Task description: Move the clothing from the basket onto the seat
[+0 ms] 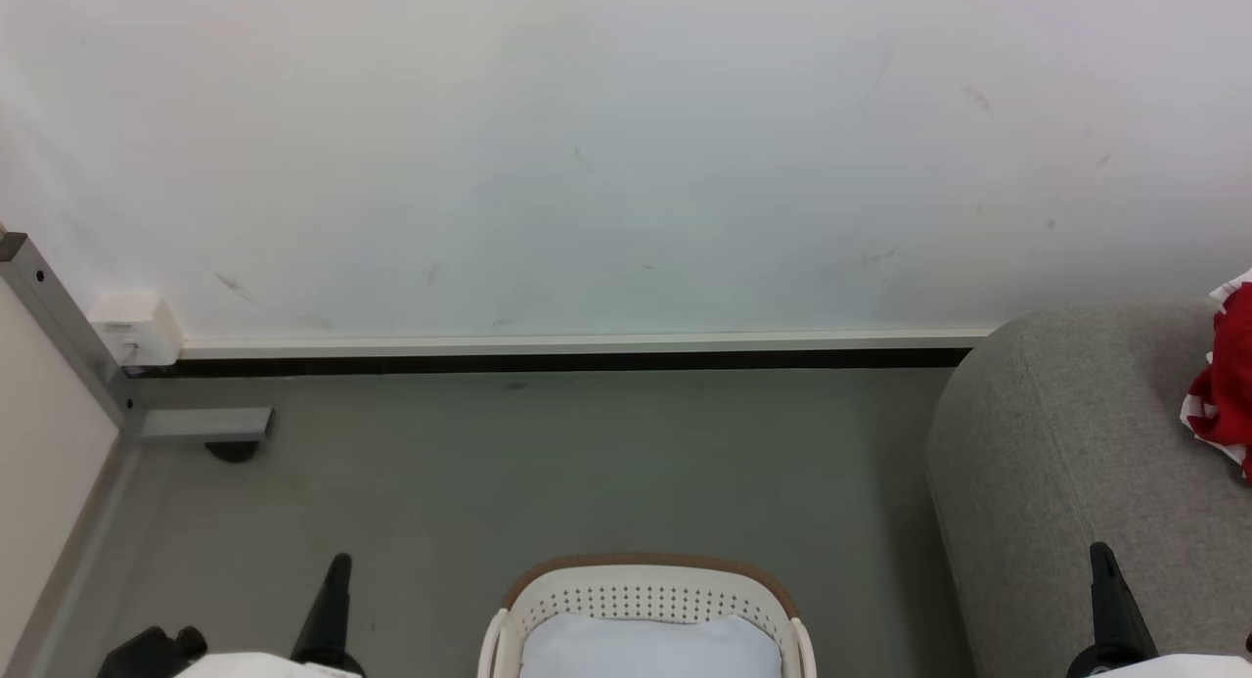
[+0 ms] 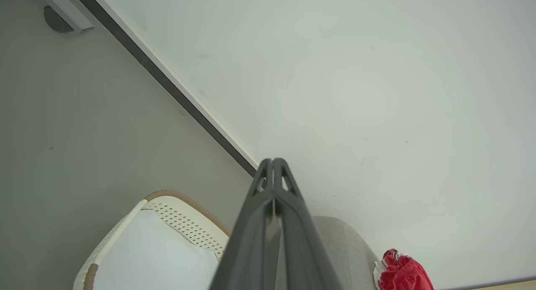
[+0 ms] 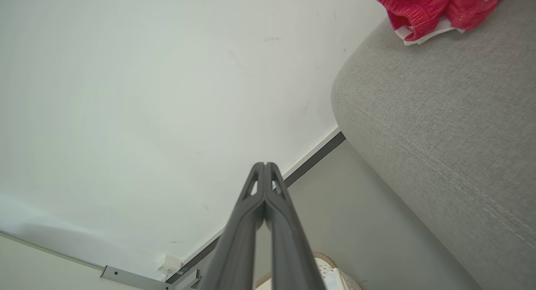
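**Laundry run looks all but finished**

Head view: an oval cream-white perforated plastic basket with a brown rim (image 1: 646,600) stands on the grey floor (image 1: 548,463) at bottom centre. The part of it in frame holds a plain pale white lining cloth (image 1: 650,644), with no red in sight. To the robot's right sits the large grey fabric-upholstered seat (image 1: 1056,463), and the bright red clothing with white trim (image 1: 1223,384) lies on top of it at the frame's right edge. The left gripper (image 1: 338,564) and the right gripper (image 1: 1100,553) rise from the lower corners, fingers pressed together and holding nothing.

Left wrist view: closed fingers point at the pale wall (image 2: 377,93). The basket sits lower left, the seat and the red bundle lower right.

Right wrist view: the fingers meet at the tips, empty. The red garments rest on the seat's top, upper right, well apart from the basket.

The transfer step appears complete. The next move would call for a look at the basket's hidden near half. Should any red turn up there, the fingers would need to part and reach down beside the lining.
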{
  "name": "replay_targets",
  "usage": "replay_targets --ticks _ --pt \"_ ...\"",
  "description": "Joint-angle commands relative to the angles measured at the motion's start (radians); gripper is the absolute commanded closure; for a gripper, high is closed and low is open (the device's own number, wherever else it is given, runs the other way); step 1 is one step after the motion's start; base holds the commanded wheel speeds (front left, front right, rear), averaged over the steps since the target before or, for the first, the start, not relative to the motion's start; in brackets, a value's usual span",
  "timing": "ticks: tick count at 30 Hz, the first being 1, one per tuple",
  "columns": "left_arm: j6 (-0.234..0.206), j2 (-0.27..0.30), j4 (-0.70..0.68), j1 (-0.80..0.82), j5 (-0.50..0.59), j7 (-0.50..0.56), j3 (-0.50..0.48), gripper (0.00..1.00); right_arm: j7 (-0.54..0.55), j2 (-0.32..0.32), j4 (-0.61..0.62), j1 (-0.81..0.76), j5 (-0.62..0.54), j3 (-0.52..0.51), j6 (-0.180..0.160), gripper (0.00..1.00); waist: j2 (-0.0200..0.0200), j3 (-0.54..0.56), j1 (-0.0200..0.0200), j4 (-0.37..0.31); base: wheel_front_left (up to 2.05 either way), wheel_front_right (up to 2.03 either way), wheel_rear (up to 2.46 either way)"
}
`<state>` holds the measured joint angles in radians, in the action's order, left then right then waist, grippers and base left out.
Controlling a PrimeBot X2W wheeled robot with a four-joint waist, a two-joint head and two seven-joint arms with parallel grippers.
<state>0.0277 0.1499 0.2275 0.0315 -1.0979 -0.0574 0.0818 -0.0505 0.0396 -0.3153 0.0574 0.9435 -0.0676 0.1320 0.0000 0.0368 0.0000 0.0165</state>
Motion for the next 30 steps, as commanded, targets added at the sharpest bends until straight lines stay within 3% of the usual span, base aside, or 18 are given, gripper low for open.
replay_targets --ticks 1,30 --pt "0.007 0.002 -0.006 0.022 -0.025 0.007 -0.012 1.0 0.006 0.01 0.018 0.022 0.026 -0.004 -0.001 1.0 0.0 0.0 0.0 0.0 0.0 0.0 0.0" --pt "0.056 -0.046 0.005 0.053 -0.263 0.085 -0.101 1.0 0.083 0.013 0.046 0.04 0.337 -0.026 -0.002 1.0 0.0 -0.016 0.0 -0.007 0.0 0.0 0.0"
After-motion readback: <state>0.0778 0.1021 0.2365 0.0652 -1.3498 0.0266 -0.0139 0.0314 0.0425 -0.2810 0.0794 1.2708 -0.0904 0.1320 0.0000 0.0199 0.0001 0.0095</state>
